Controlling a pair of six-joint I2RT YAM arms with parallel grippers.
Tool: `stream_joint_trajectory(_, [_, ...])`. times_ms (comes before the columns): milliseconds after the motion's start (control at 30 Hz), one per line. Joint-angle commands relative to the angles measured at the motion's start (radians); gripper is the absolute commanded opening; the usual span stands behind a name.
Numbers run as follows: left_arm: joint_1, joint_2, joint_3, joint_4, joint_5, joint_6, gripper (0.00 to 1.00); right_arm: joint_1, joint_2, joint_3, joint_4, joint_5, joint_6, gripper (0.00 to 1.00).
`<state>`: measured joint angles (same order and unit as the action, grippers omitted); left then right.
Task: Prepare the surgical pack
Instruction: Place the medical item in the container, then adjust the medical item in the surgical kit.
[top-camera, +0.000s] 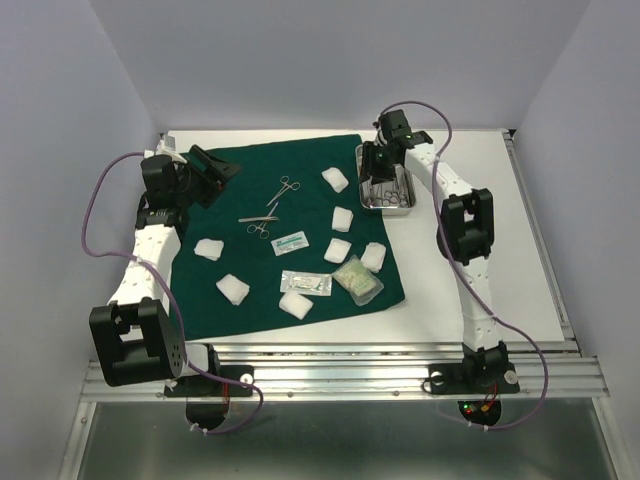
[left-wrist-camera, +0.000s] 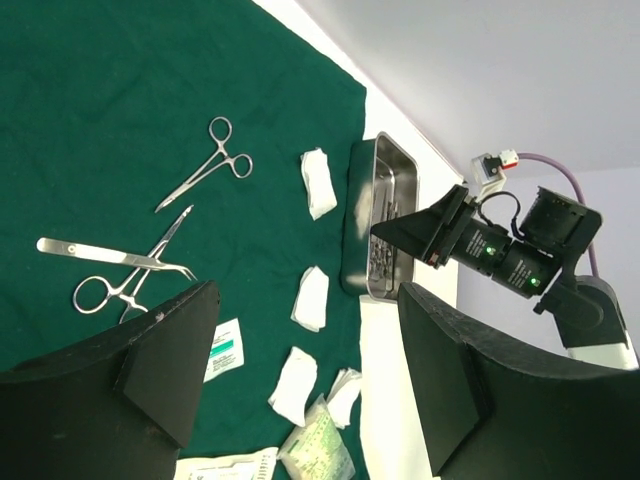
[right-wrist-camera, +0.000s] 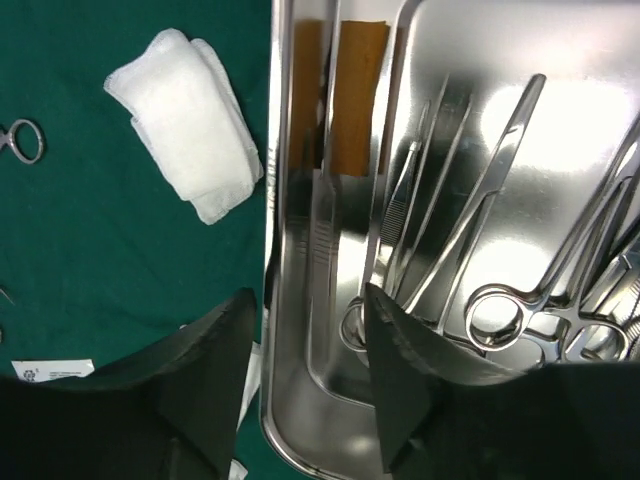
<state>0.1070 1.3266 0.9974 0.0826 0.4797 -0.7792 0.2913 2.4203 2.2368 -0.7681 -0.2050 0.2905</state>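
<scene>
The drape (top-camera: 300, 160) covers the left and middle of the desk (top-camera: 480, 270). Bare white surface runs from the drape's right edge to the desk's right edge, and a narrow strip shows along the near edge. The steel tray (top-camera: 405, 208) sits at the drape's far right corner, near the desk's far edge.

The right gripper (right-wrist-camera: 308, 300) hangs low over the tray. Its jaws are apart and astride the tray's left wall, one finger over the cloth and the other over the tray floor. They hold nothing that can be seen.

The left gripper (left-wrist-camera: 308, 292) is raised over the drape's far left corner, with its jaws spread wide and empty.

Inside the tray, the instruments (right-wrist-camera: 480, 250) lie crossed over one another and seem to be forceps and scissors, though glare makes them hard to count. Loose on the drape are two ring-handled forceps (top-camera: 286, 187), a flat steel handle (top-camera: 258, 217), seven gauze pads (top-camera: 343, 219) and three sealed packets (top-camera: 305, 283).

The right fingers (right-wrist-camera: 200, 400) cut off the tray's near end in the wrist view. The packet print is too small to read.
</scene>
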Motion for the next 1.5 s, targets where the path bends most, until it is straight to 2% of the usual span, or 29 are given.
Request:
stream_joint_trajectory(0, [0.003, -0.03, 0.037, -0.006, 0.005, 0.035, 0.83, -0.004, -0.044, 0.023, 0.065, 0.059, 0.01, 0.56])
stream_joint_trajectory(33, [0.003, -0.033, 0.035, -0.009, 0.0, 0.038, 0.84, -0.004, -0.061, -0.009, 0.082, 0.07, 0.015, 0.58])
stream_joint_trajectory(233, [0.003, -0.014, 0.044, -0.047, -0.023, 0.066, 0.84, -0.004, -0.171, -0.068, 0.135, 0.096, 0.027, 0.57])
stream_joint_trajectory(367, [0.003, 0.051, 0.107, -0.205, -0.134, 0.112, 0.8, 0.02, -0.239, -0.134, 0.176, 0.127, 0.033, 0.54])
stream_joint_trajectory(467, [0.003, 0.094, 0.127, -0.305, -0.185, 0.147, 0.76, 0.08, -0.288, -0.215, 0.236, 0.144, 0.032, 0.51])
stream_joint_trajectory(600, [0.002, 0.106, 0.112, -0.336, -0.265, 0.167, 0.74, 0.215, -0.287, -0.223, 0.245, 0.199, -0.005, 0.51])
stream_joint_trajectory(700, [-0.006, 0.153, 0.136, -0.38, -0.26, 0.23, 0.73, 0.256, -0.257, -0.206, 0.237, 0.245, -0.011, 0.52])
stream_joint_trajectory(833, [-0.05, 0.301, 0.243, -0.497, -0.266, 0.349, 0.7, 0.266, -0.219, -0.184, 0.233, 0.214, 0.015, 0.54])
stream_joint_trajectory(967, [-0.174, 0.39, 0.309, -0.517, -0.352, 0.376, 0.71, 0.275, -0.23, -0.215, 0.245, 0.213, 0.029, 0.55])
stream_joint_trajectory(1100, [-0.253, 0.477, 0.377, -0.549, -0.429, 0.396, 0.71, 0.275, -0.262, -0.253, 0.243, 0.228, 0.024, 0.56])
stream_joint_trajectory(1333, [-0.343, 0.537, 0.457, -0.57, -0.477, 0.469, 0.71, 0.275, -0.286, -0.292, 0.239, 0.253, 0.018, 0.57])
stream_joint_trajectory(1467, [-0.369, 0.575, 0.523, -0.624, -0.565, 0.491, 0.71, 0.275, -0.297, -0.305, 0.239, 0.25, 0.022, 0.57])
